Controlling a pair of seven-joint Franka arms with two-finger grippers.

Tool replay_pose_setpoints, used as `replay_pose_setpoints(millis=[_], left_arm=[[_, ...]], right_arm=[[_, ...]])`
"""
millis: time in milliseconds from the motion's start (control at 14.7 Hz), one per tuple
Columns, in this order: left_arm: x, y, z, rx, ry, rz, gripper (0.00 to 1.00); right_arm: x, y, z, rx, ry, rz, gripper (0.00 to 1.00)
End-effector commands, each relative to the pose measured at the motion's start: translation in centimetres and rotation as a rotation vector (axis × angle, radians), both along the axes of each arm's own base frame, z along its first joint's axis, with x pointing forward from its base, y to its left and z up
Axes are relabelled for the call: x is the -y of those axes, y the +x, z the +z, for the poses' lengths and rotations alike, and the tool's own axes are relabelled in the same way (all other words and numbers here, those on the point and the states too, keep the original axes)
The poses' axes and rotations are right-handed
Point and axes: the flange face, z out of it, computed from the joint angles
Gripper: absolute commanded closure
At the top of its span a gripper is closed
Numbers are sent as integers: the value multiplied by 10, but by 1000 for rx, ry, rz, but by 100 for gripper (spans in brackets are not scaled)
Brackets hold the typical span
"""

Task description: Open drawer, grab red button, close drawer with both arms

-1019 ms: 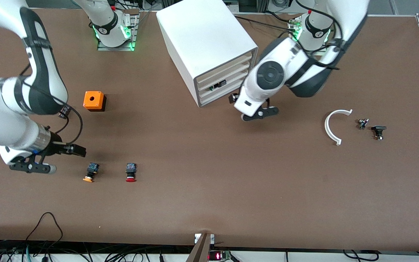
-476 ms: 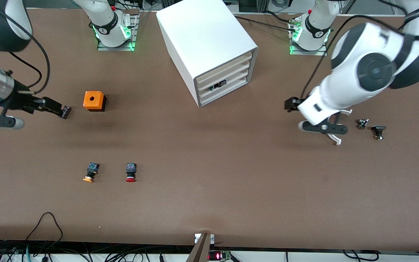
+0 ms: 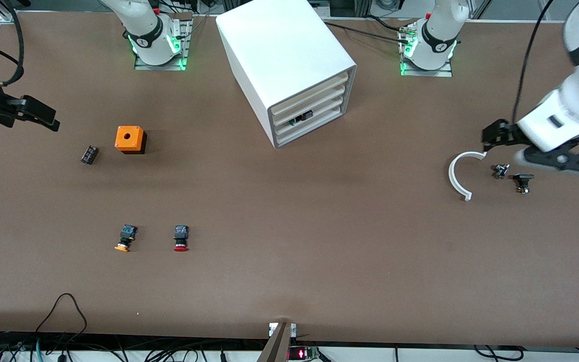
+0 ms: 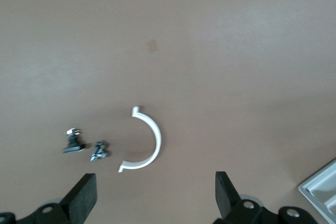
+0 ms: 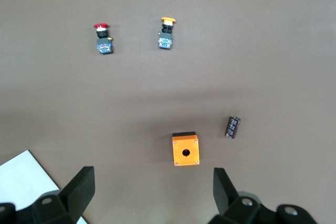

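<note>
On the brown matte table (image 3: 289, 281), toward the right arm's end and near the front camera, the button (image 3: 180, 238) lies on its side: a red mushroom cap on a squat black body, with nothing touching it. Just beside it, closer to that end, lies a twin button (image 3: 126, 238) with an orange cap. No lettering can be read on either.

Farther from the camera sits an orange box (image 3: 129, 139), square and smooth, with a round hole in its top face and a black base. Near it lies a small dark cylinder (image 3: 89, 154), possibly a capacitor, though its markings are too small to read.

At the table's middle stands the white boxy cabinet (image 3: 279, 55), plain and glossy, with its shallow tray drawers stacked in the front. The drawer (image 3: 309, 95) among the upper ones sits flush and closed; a small dark part shows in a lower slot.

Toward the left arm's end lie a white curved plastic half-ring (image 3: 458, 176) and two small dark metal fittings (image 3: 513, 176).

The right gripper (image 3: 43, 118) hangs high over the table top at its own end, fingers apart and empty. The left gripper (image 3: 490, 136) hovers over the half-ring, its black fingers (image 4: 84, 198) spread wide with nothing between them.
</note>
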Motion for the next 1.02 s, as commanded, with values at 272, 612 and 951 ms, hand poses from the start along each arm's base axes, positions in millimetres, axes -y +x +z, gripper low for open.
replay_pose_setpoints(millis=[272,612,951], left_arm=[[-13,-29,17,41,-32,29,1],[-7,-37,12,-8,-35,116,1],[-7,-36,12,-8,-35,115,1]], right_arm=[[-13,4,7,10,5,30,0],[-16,5,17,24,7,47,0],[-14,8,16,27,8,39,0]])
